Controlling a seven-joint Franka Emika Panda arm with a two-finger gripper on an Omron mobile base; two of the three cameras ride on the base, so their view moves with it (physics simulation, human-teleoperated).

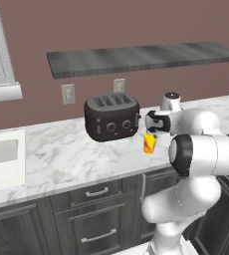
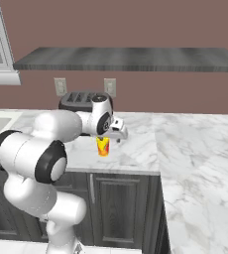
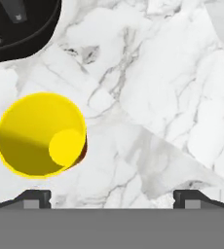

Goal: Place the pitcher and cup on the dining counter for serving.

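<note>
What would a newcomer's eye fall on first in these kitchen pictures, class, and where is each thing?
First the bright yellow cup, upright on the marble counter just in front of the black toaster. Next the white arm, its open gripper hovering above the cup; the hand view looks down into the cup's empty inside, left of centre.

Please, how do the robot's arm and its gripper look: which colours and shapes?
The arm is made of glossy white, rounded segments with wide dark bands at the joints. A small round dark cap sits on top near the wrist. The gripper has two small dark, blocky fingertips. No cables or markings are visible.
</note>
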